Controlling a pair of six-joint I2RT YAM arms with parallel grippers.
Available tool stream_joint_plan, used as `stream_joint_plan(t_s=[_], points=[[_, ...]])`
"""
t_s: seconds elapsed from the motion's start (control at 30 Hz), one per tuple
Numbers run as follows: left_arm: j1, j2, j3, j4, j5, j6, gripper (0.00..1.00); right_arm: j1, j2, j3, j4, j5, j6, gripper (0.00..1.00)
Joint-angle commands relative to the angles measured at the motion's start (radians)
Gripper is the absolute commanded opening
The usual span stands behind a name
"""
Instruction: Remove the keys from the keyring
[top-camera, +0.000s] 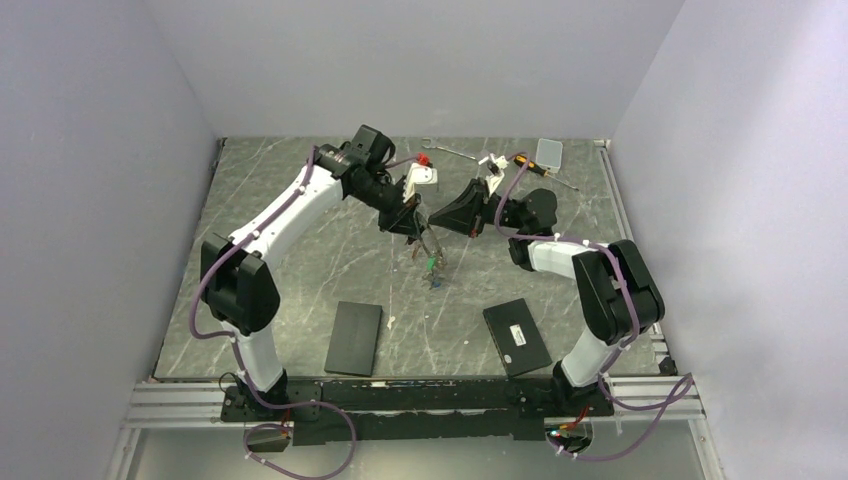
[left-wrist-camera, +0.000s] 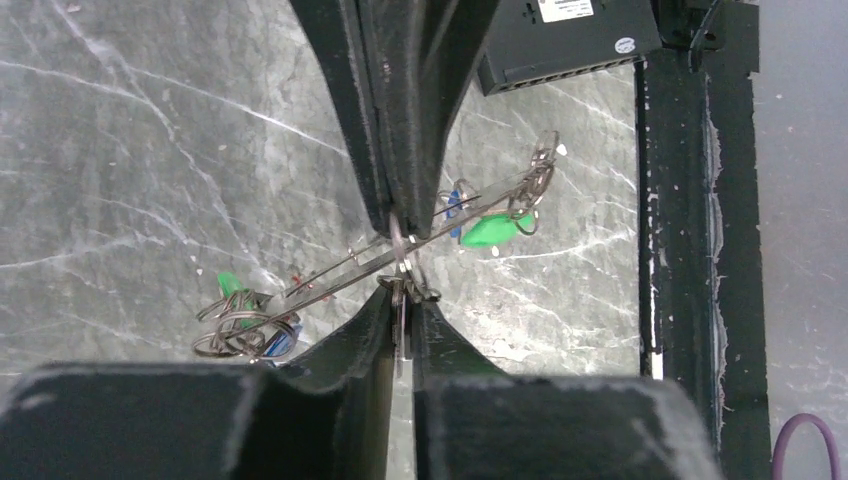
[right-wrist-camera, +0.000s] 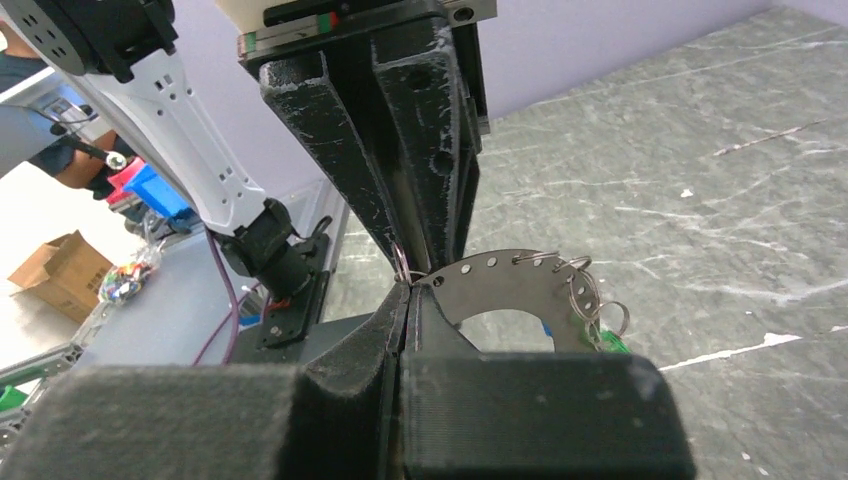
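Note:
The keyring (right-wrist-camera: 500, 272) is a flat grey metal ring with holes, held in the air between both grippers. It shows edge-on in the left wrist view (left-wrist-camera: 340, 275) and hangs below the grippers in the top view (top-camera: 430, 250). Keys with green (left-wrist-camera: 490, 230) and blue tags hang from it on small split rings (right-wrist-camera: 585, 290). My right gripper (right-wrist-camera: 408, 292) is shut on the keyring's edge. My left gripper (left-wrist-camera: 400, 300) is just starting to open, right against the right gripper's fingertips (left-wrist-camera: 385, 200). In the top view the left gripper (top-camera: 412, 222) and right gripper (top-camera: 440, 218) meet nose to nose.
Two flat black boxes (top-camera: 354, 338) (top-camera: 516, 336) lie near the front of the marble table (top-camera: 300, 280). At the back are a silver wrench (top-camera: 450, 150), a yellow-and-black screwdriver (top-camera: 530, 168) and a clear box (top-camera: 549, 152). A black rail (left-wrist-camera: 690, 200) runs along the table's near edge.

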Motion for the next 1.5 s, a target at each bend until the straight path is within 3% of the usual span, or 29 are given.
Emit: stream_joint_plan(t_s=[0.0,0.13,0.27,0.47,0.73,1.17,1.3,1.47], points=[[0.014,-0.065,0.0,0.05,-0.028,-0.081,0.19,-0.003,-0.015,-0.001,0.168,0.045,0.082,0.0],[0.079,-0.093,0.024,0.058,0.015,-0.13,0.33,-0.002,-0.035,-0.012,0.119,0.067,0.033,0.0],[0.148,-0.12,0.018,0.107,0.12,-0.212,0.4,-0.003,-0.044,-0.017,0.101,0.088,0.02,0.0],[0.159,-0.126,0.011,0.146,0.206,-0.277,0.46,-0.002,-0.059,-0.019,0.08,0.118,0.007,0.0],[0.159,-0.114,-0.06,0.38,0.313,-0.546,0.4,0.004,-0.049,-0.032,0.122,0.186,0.076,0.0],[0.16,-0.105,-0.205,0.71,0.351,-0.899,0.29,0.017,-0.021,-0.066,0.204,0.31,0.233,0.0],[0.165,-0.1,-0.255,0.856,0.351,-1.05,0.24,0.029,-0.026,-0.078,0.212,0.341,0.24,0.0],[0.168,-0.093,-0.346,1.151,0.389,-1.247,0.15,0.033,-0.027,-0.08,0.213,0.362,0.246,0.0]])
